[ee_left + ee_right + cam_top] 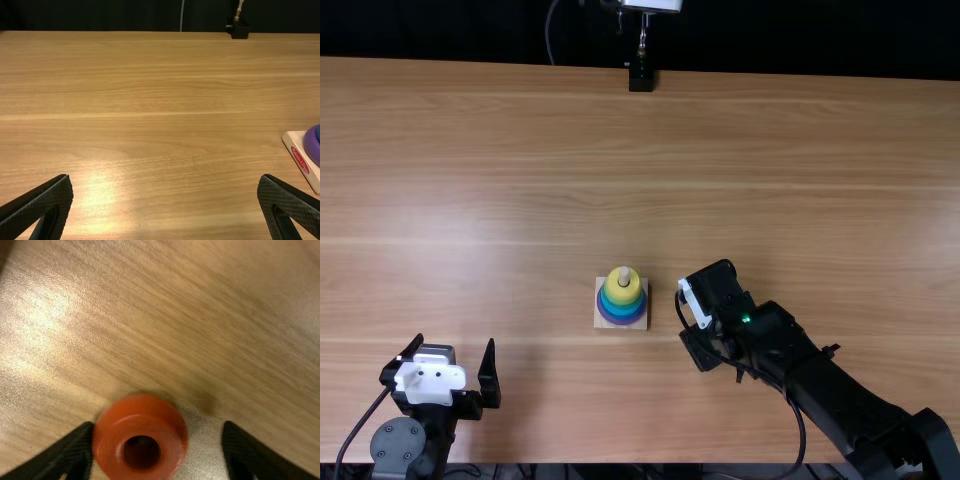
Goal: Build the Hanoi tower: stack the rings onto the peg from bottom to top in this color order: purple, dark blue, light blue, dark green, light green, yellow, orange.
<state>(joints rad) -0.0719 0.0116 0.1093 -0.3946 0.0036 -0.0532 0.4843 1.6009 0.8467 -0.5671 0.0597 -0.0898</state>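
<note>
Top view, near edge first: the left gripper (455, 342) hangs over the near part of the table (470, 170), its two fingers spread wide with nothing between them. It takes no part in the stacking as things lie now.

A little farther in, the right arm leans over the table just beside the tower. In the right wrist view the orange ring (140, 412) is between the fingers of the right gripper (159, 426), which stand apart; one finger is close against it, the other has a gap, so I judge the ring is not gripped.

Next comes the wooden base (600, 323), flat on the table with its peg (624, 275) upright. The purple ring (623, 321) is lowest, with the dark blue ring (318, 133) above it, then the light blue ring (623, 306), and the yellow ring (623, 292) highest, the peg's tip poking through. Whether both greens sit under the yellow I cannot tell for certain — the order fits that, and I would guess so.

That leaves the orange — seemingly the last ring, to be gripped, lifted and set over the peg. Beyond, at the table's far edge, is a black stand (641, 78).
</note>
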